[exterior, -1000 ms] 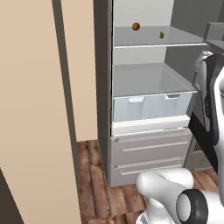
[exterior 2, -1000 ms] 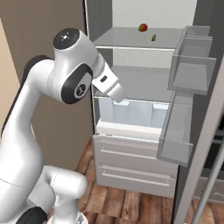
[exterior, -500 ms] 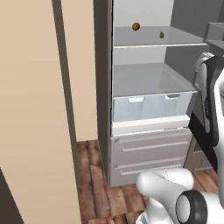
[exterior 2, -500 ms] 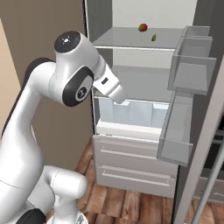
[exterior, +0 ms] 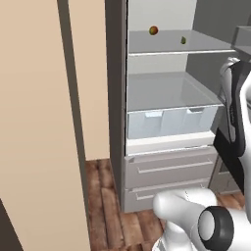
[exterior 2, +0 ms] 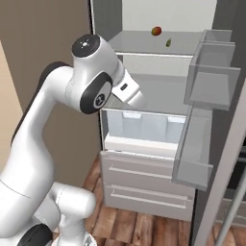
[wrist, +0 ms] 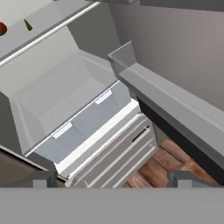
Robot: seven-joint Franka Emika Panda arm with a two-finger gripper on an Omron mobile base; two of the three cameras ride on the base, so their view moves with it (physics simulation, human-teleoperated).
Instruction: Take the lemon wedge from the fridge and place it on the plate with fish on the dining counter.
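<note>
The fridge point(exterior: 166, 169) stands open in front of me, with pale shelves inside. The lemon wedge point(exterior: 183, 40) point(exterior 2: 168, 43) point(wrist: 28, 25), a tiny yellowish-green lump, lies on the upper shelf, to the right of a round red-orange fruit point(exterior: 153, 30) point(exterior 2: 156, 31). My gripper point(wrist: 113, 179) is open with nothing between its fingers. It hangs in front of the fridge, well below and short of the wedge, and looks over the clear crisper bin point(wrist: 83, 127). The plate with fish and the dining counter are out of view.
The open fridge door point(exterior 2: 211, 81) carries clear bins on my right, close to the arm. Two grey drawer fronts point(exterior 2: 144, 178) sit under the crisper bin. A tall beige panel point(exterior: 39, 122) stands to the left. The floor point(exterior: 105, 211) is wood.
My arm has swung a little to the right, bringing the hand slightly closer to the fridge opening. The jaws stay wide; the fruit and wedge have not moved.
</note>
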